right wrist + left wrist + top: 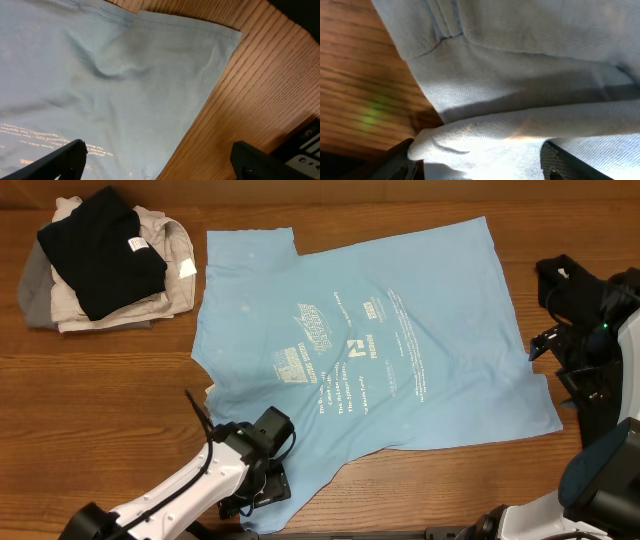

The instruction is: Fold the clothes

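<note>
Left wrist: T-shirt [520,75] fold between parted fingers [566,163].

The left gripper [477,150] reaches low, jaws spread wide; the right gripper [157,155] hovers, jaws even wider.

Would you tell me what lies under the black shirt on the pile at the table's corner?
The black shirt rests on beige and grey garments, whose edges stick out around it. How many there are, and anything deeper in the pile, is covered.
</note>
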`<state>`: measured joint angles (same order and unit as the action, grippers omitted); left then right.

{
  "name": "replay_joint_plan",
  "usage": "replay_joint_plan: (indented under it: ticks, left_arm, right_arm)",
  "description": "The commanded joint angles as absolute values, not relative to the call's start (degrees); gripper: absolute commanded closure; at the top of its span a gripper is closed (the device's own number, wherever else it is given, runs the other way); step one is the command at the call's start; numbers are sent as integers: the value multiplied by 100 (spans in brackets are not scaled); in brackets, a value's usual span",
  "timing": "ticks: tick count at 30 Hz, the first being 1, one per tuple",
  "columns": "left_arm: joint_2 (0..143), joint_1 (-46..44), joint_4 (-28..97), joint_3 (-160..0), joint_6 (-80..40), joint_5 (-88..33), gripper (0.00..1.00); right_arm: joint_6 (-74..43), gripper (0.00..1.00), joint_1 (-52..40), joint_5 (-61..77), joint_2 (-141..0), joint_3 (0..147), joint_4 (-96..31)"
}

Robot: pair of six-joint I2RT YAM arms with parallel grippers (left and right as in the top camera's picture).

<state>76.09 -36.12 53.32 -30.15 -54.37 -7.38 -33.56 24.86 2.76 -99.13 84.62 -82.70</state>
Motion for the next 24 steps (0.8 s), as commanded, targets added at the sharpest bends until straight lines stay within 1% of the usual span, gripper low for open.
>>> replay_joint_plan:
  ticks: [1,7,8,10,11,13,15,16,18,19,24]
  left_arm:
    - [7686,-3599,5175,-2711,-5575,-755,21]
    - [7686,-3599,5092,-2709,-5599,-836,22]
    - [7686,-3601,5061,-2709,-5601,-919,26]
    - [7686,-3601,4995,-2709,-5634,-1015,30]
    - [7686,-3601,4969,-2709,-5664,-1013,36]
    - [7686,-3601,4963,-2709,-5662,-1009,54]
    - [7686,-3601,4965,-2709,-5662,-1011,68]
    - [7686,-3601,4965,-2709,-5664,-1013,75]
    - [7686,-3601,4965,-2709,-5666,-1013,79]
    - [7686,-3601,4965,-2709,-5664,-1015,81]
    - [7686,-3601,4963,-2709,-5664,-1041,82]
  right_arm:
    - [-3430,4,2486,307,-9839,8438,-8261]
    - [-3435,4,2486,309,-9839,8438,-8270]
    - [-3435,5,2486,309,-9839,8438,-8254]
    - [-3433,10,2486,307,-9839,8438,-8217]
    - [-3435,13,2486,305,-9839,8438,-8200]
    - [-3435,21,2486,283,-9839,8436,-8158]
    - [-3433,27,2491,255,-9839,8436,-8121]
    - [-3435,32,2510,217,-9839,8431,-8103]
    - [-3494,40,2598,115,-9839,8412,-8106]
    - [-3586,41,2668,58,-9839,8379,-8119]
    - [-3780,40,3367,-60,-9839,7992,-8079]
